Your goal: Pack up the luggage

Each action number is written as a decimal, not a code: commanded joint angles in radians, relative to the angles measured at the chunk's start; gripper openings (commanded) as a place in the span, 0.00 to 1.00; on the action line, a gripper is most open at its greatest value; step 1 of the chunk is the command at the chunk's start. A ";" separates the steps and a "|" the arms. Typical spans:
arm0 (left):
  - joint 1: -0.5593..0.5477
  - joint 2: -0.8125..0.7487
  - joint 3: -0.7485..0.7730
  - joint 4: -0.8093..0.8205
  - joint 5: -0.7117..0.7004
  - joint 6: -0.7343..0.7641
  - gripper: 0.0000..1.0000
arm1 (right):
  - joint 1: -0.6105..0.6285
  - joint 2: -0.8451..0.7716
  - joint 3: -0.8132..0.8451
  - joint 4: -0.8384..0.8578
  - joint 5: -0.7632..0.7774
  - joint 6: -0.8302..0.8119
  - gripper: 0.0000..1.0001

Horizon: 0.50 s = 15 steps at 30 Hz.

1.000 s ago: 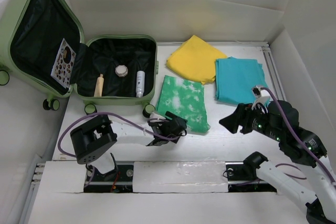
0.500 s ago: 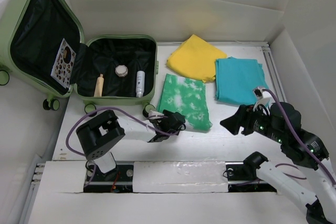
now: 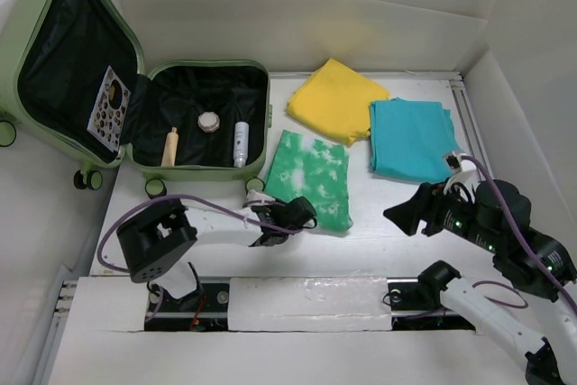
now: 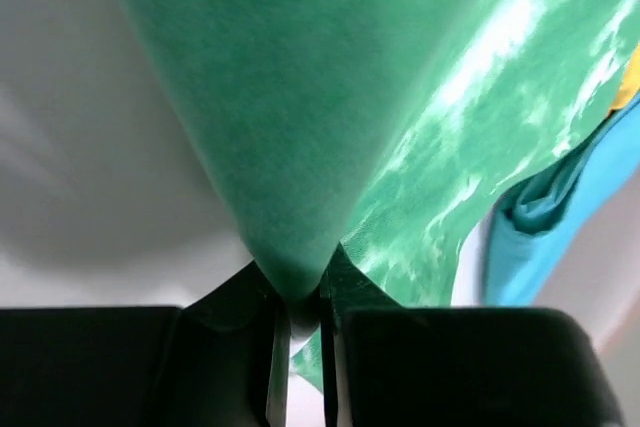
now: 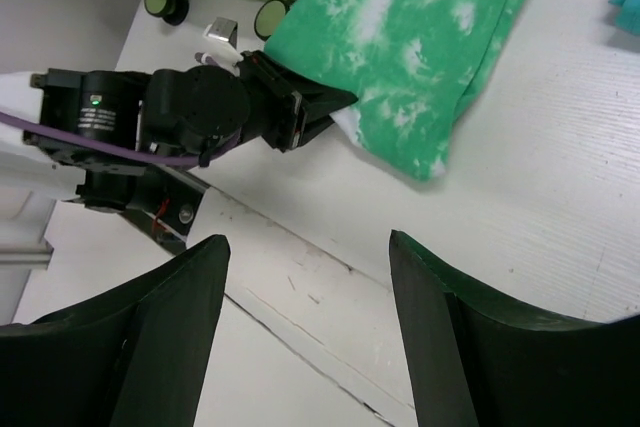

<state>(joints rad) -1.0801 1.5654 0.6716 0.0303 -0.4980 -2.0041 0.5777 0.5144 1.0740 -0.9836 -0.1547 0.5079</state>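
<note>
Change: the left gripper (image 4: 297, 297) is finishing its closing; a second ago its jaws were spread at the cloth's edge, and now they are pressing together.
Held item: it is pinching the near-left corner of the green tie-dye cloth (image 3: 314, 175). In the left wrist view the fabric is rising from between the jaws in a taut fold.
Cloth: its near edge is sitting slightly drawn in compared with a second ago; the rest is lying flat on the bench (image 3: 388, 241).
Meaning: the grasp is looking secure, so the cloth is probably becoming ready to lift and carry.
Luggage: the luggage (image 3: 206, 67) is lying open at the far left of the bench, with its lid leaning back to the left. Three small toiletries are resting in the lower half.
Luggage vs. gripper: its near-right wheel is sitting just beside the left gripper, and the open half is lying beyond it, to the far left.
Right gripper: the right gripper (image 5: 310, 347) is hovering spread wide and holding nothing, well apart from the luggage.
Waiting: a yellow cloth (image 3: 335, 99) and a teal cloth (image 3: 410, 137) are lying unpacked at the far right.
</note>
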 commanded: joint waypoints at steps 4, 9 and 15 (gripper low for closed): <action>-0.110 -0.213 0.248 -0.561 -0.286 0.100 0.00 | 0.010 -0.001 0.104 -0.004 0.007 -0.006 0.72; -0.086 -0.373 0.385 -0.476 -0.324 0.367 0.00 | 0.010 0.033 0.151 0.014 0.007 -0.006 0.72; 0.115 -0.403 0.652 -0.368 -0.222 0.784 0.00 | 0.010 0.078 0.162 0.063 0.007 -0.006 0.72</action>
<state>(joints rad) -1.0447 1.1793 1.1633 -0.3893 -0.6594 -1.4792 0.5777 0.5667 1.2037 -0.9787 -0.1547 0.5083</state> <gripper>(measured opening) 0.069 0.722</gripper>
